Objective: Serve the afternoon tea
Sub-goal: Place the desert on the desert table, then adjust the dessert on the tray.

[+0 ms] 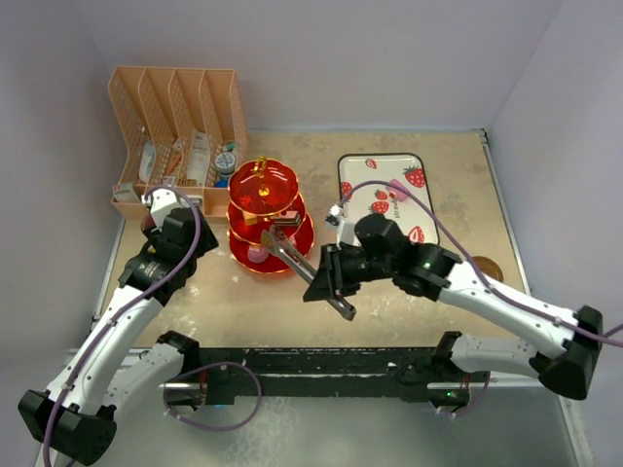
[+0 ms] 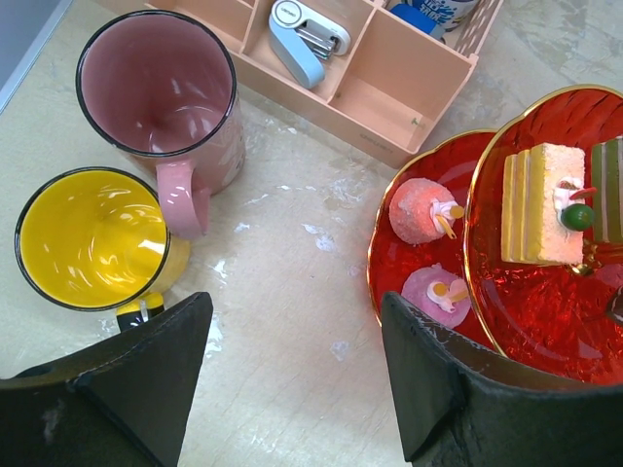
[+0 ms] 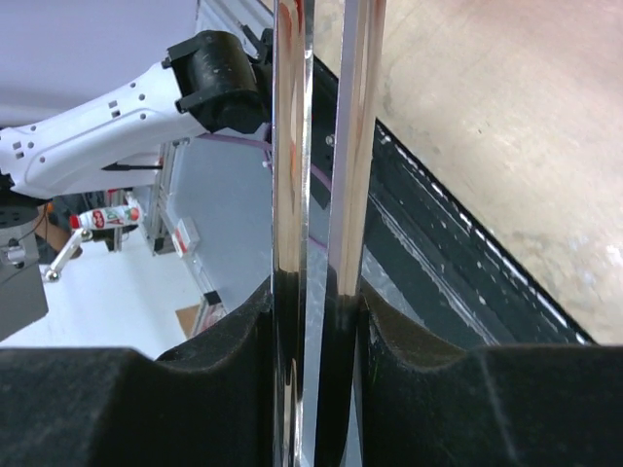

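The red three-tier stand (image 1: 265,206) stands at mid-left; its gold-rimmed tiers (image 2: 506,292) fill the right of the left wrist view. They hold a yellow layered cake (image 2: 538,204), a round pink cake (image 2: 419,209) and a flat pink sweet (image 2: 436,292). The pink mug (image 2: 161,92) and the yellow mug (image 2: 92,238) stand upright and empty on the table, left of the stand. My left gripper (image 2: 292,379) is open and empty above the bare table between mugs and stand. My right gripper (image 1: 329,280) is shut on the metal tongs (image 3: 321,175), whose tips (image 1: 277,233) reach the stand's middle tier.
A peach desk organizer (image 1: 180,126) with small items stands at the back left, just behind the mugs. The white strawberry-print tray (image 1: 384,185) lies at the back right. A brown disc (image 1: 487,268) lies by the right arm. Walls close in on three sides.
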`<state>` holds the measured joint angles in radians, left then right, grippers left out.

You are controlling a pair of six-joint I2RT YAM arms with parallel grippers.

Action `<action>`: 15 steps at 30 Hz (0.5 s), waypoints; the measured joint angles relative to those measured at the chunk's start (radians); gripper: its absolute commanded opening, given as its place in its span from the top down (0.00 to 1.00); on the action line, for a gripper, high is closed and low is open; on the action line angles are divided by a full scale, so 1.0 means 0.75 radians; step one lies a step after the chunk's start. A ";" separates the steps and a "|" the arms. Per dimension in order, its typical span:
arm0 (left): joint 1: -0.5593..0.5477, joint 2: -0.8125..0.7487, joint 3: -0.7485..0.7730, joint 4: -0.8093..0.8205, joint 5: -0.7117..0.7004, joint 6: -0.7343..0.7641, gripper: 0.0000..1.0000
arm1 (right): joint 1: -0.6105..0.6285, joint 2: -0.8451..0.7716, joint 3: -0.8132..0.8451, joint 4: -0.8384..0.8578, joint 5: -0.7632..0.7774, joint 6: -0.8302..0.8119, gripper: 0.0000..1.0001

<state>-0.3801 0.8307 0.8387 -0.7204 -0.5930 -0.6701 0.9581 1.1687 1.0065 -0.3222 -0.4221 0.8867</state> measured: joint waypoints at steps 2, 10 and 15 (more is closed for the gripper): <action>0.000 -0.005 0.000 0.000 0.005 0.001 0.31 | 0.001 -0.101 -0.002 -0.092 0.058 -0.001 0.68; 0.000 0.020 0.054 -0.021 0.017 0.014 0.19 | -0.087 -0.351 0.010 -0.435 0.403 0.024 0.70; 0.000 0.024 0.108 -0.012 -0.021 0.055 0.14 | -0.404 -0.291 0.047 -0.526 0.466 -0.089 0.71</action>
<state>-0.3801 0.8486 0.9195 -0.7296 -0.6090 -0.6289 0.6552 0.9504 1.0420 -0.7170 -0.0727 0.8204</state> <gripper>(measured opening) 0.846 0.303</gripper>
